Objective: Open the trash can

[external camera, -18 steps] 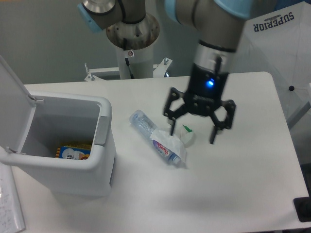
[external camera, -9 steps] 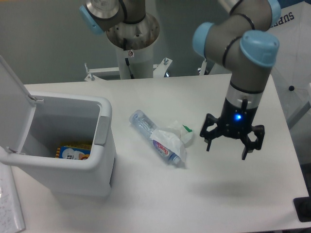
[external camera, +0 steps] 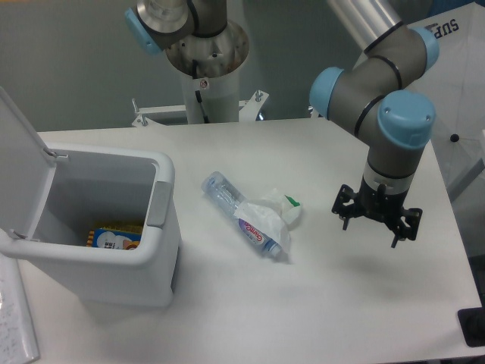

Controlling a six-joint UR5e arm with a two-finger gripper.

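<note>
The white boxy trash can (external camera: 106, 262) stands at the left of the table. Its lid (external camera: 19, 155) is swung up and back on the far left, and the inside shows. A yellow and blue packet (external camera: 115, 235) lies at its bottom. The grey push-button tab (external camera: 158, 203) is on the right rim. My gripper (external camera: 369, 233) hangs above the right part of the table, far from the can. Its fingers are spread open and hold nothing.
A crushed clear plastic bottle (external camera: 246, 216) with a crumpled white wrapper (external camera: 279, 211) lies mid-table. The robot's base column (external camera: 204, 83) stands at the back edge. A white sheet (external camera: 15, 322) lies at the front left, and a dark object (external camera: 474, 326) at the front right corner.
My gripper has moved from above the bottle to the right and away from the can. It stays open. The can's lid stays up.
</note>
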